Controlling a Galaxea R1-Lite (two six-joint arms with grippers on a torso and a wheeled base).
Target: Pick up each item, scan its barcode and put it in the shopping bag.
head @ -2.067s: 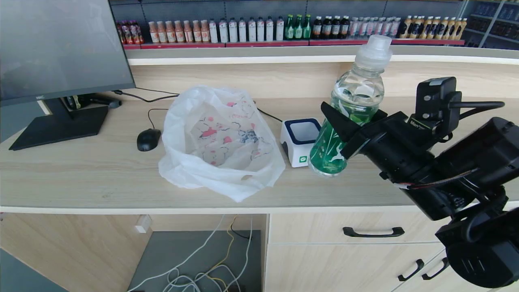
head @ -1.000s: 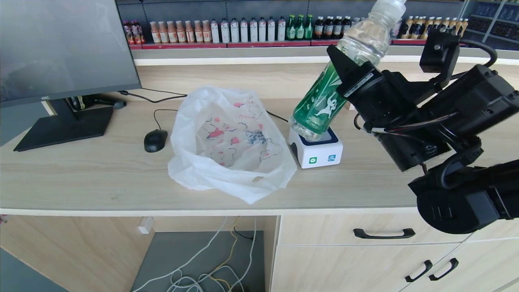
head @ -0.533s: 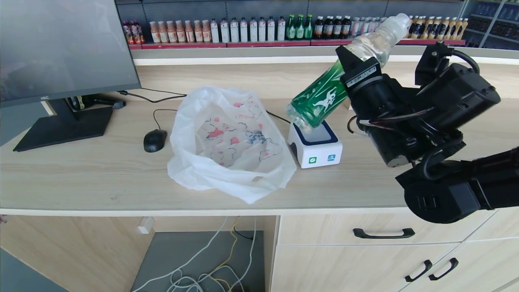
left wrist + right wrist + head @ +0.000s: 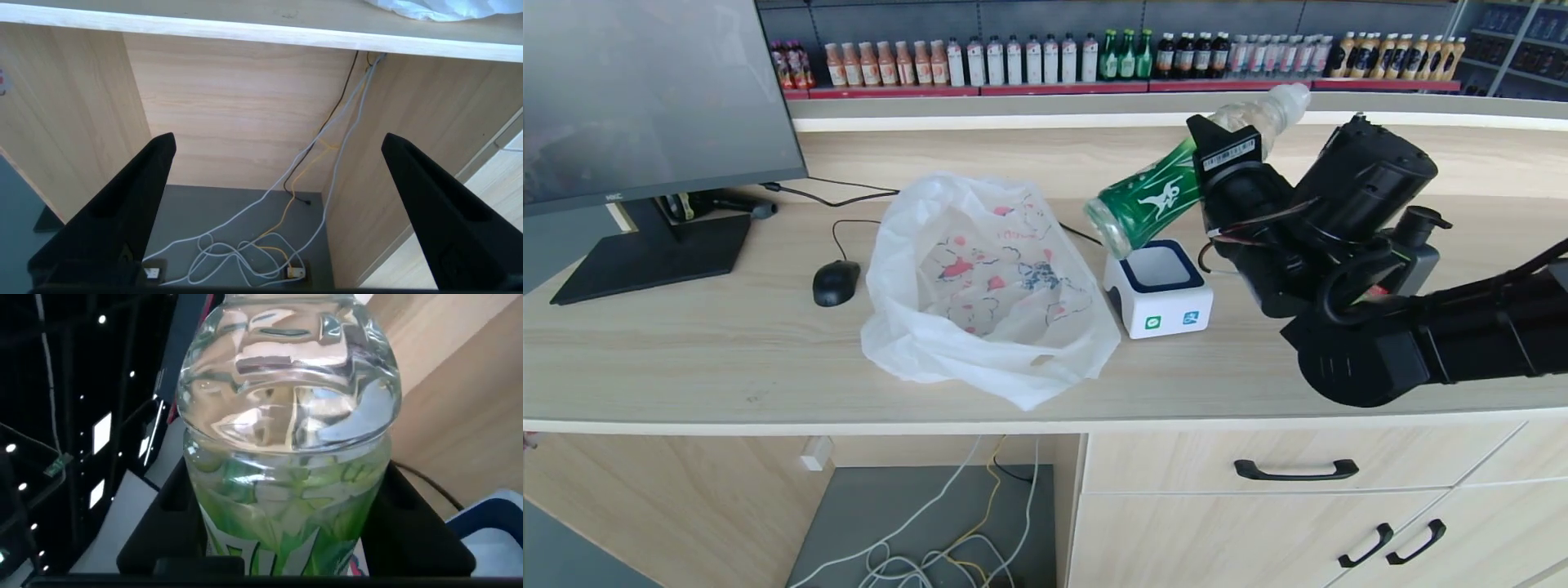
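My right gripper (image 4: pixel 1217 159) is shut on a clear bottle with a green label (image 4: pixel 1156 200). The bottle is tipped nearly flat, its base hanging just above the white barcode scanner (image 4: pixel 1158 288), its cap end pointing back and right. In the right wrist view the bottle (image 4: pixel 286 457) sits between the black fingers (image 4: pixel 163 531). A white shopping bag (image 4: pixel 984 286) with red and blue print lies open on the counter, left of the scanner. My left gripper (image 4: pixel 278 212) is open in front of the counter, higher than its top, facing the cable nook.
A monitor on its stand (image 4: pixel 645 122) occupies the counter's far left, a black mouse (image 4: pixel 836 282) beside the bag. A raised ledge (image 4: pixel 1045 122) runs along the back. Loose cables (image 4: pixel 270 237) hang under the counter. Drawers (image 4: pixel 1294 469) sit below at right.
The right arm lifted the upright bottle off the counter, carried it left over the scanner and tilted it steadily towards horizontal, then lowered it. The head camera shifted slightly after the earliest frame.
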